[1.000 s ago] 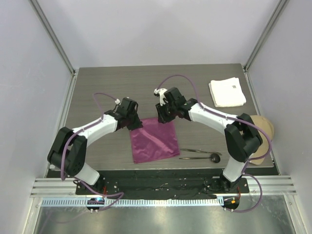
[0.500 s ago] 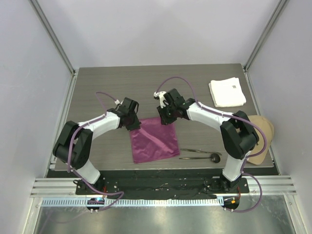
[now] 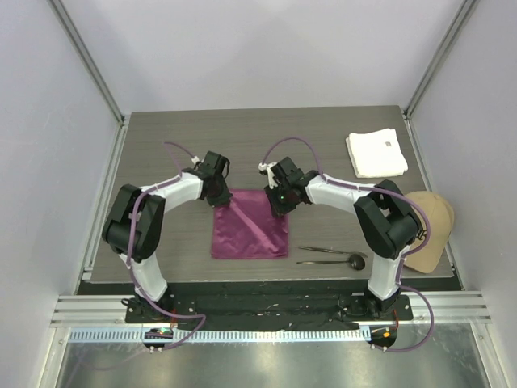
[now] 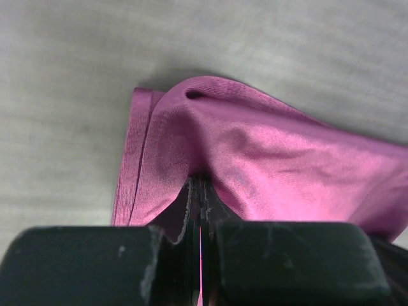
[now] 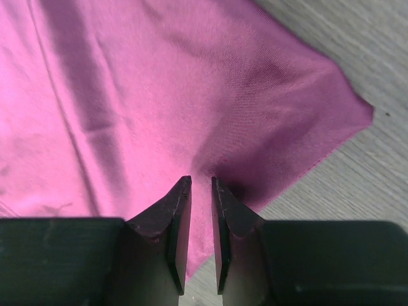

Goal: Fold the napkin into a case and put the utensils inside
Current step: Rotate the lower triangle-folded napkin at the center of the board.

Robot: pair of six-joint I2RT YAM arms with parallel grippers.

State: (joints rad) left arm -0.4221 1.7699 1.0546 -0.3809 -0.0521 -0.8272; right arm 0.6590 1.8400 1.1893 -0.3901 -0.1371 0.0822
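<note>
Napkin lying spread | left gripper pinching one far corner | right gripper sitting narrowly parted, holding nothing

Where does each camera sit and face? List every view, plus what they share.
Top external: above, behind the bases, looking down on the grey table, both arms, magenta-purple cloth napkin, dark metal utensils.
Left wrist: on that arm, facing the left gripper, shut on the napkin.
Right wrist: looks down past the narrowly parted right gripper.
All share the napkin.
</note>
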